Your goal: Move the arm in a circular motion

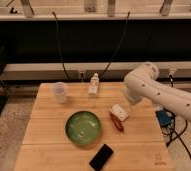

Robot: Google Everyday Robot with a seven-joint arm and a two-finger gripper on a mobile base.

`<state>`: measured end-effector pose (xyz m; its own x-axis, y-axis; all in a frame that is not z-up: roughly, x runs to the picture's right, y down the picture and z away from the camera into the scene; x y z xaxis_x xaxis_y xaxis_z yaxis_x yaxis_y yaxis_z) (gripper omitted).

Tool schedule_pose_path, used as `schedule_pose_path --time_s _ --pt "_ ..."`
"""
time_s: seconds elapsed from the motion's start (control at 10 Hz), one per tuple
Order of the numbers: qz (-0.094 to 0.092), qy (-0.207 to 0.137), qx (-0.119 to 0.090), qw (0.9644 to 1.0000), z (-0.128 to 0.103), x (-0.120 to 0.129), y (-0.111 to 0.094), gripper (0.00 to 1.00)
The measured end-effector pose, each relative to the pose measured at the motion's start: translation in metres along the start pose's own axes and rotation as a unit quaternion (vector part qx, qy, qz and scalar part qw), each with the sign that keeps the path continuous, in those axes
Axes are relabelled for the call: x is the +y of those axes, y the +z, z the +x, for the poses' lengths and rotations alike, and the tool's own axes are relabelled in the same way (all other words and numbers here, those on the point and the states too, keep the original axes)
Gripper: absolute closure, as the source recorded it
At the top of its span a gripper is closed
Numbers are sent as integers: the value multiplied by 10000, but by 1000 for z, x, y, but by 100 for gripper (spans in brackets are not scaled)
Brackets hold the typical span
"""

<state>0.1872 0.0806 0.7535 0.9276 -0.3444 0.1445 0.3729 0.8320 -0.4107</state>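
Arm bent, claw above table.

A single camera looks from a raised spot off the near edge of the pale wooden table, angled down and across it toward the dark wall behind. It is near enough that the tabletop fills most of the lower half of the view; the glossy white tubular arm enters from the right, its gripper hidden from this angle

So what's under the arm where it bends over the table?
Below the arm only wooden table shows, with a small white object close beside it. The arm itself covers whatever sits directly beneath, and the tool at its end is hidden too.
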Motion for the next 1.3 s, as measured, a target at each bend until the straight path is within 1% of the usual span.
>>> schedule_pose_path --time_s 0.3,0.5,1.1,1.3 --pt "6 -94 -3 10000 1 0 2 20" --pt "22 -277 8 9996 -1 -3 4 20" --pt "34 -613 7 9981 2 -10 11 20" --pt "28 -710 6 9975 -2 -11 12 20"
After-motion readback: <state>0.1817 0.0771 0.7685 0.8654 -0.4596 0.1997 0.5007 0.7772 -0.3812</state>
